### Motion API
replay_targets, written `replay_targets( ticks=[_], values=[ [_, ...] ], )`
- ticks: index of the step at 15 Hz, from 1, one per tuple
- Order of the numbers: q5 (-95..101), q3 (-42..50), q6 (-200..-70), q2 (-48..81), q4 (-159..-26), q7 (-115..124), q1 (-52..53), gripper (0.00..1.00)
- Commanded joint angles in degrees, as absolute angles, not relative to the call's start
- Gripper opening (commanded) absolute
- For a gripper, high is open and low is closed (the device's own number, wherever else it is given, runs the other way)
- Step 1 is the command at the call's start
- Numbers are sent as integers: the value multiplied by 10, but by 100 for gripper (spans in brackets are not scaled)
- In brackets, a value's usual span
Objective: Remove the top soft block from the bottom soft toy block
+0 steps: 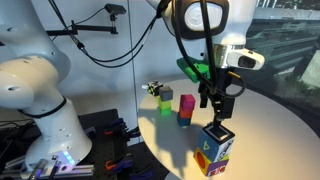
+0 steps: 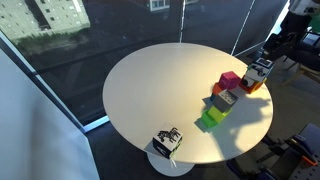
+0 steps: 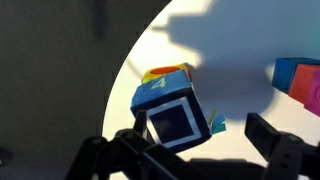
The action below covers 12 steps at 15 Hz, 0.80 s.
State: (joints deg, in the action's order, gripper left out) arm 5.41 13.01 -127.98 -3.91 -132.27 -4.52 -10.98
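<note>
The top soft block [image 3: 170, 112], blue and black with a white-framed dark face, sits on the orange-red bottom soft toy block [image 3: 166, 72] near the round table's edge. The stack also shows in both exterior views, with the top block [image 1: 219, 133] over the bottom block [image 1: 211, 159], and small near the table rim [image 2: 258, 73]. My gripper [image 3: 200, 132] is open and hangs just above the stack [image 1: 218, 108]. Its fingers straddle the top block, which lies close to the left finger in the wrist view. Nothing is held.
The round white table [image 2: 150, 90] also carries a pink block [image 1: 186, 104], a grey block [image 2: 226, 97] and a green block [image 2: 211, 118] in two small towers near the stack. A small black-and-white object [image 2: 167, 142] sits at the rim. A blue and red thing [image 3: 300, 80] lies right of the stack in the wrist view.
</note>
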Motion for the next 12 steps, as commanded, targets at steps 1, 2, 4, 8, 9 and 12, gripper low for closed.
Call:
replay_targets(
  ticks=[1,2,4,8,9,12],
  values=[
    [51,134,-1298,-14,-1309,-80,-119,100],
    [51,135,-1306,-7,-1308,-86,-120,100],
    [49,135,-1320,8,-1307,-98,-121,100],
    [32,132,-1346,35,-1307,-135,-123,100],
    [28,131,-1356,40,-1309,-146,-124,100],
    [18,129,-1378,54,-1310,-175,-126,100]
  ],
)
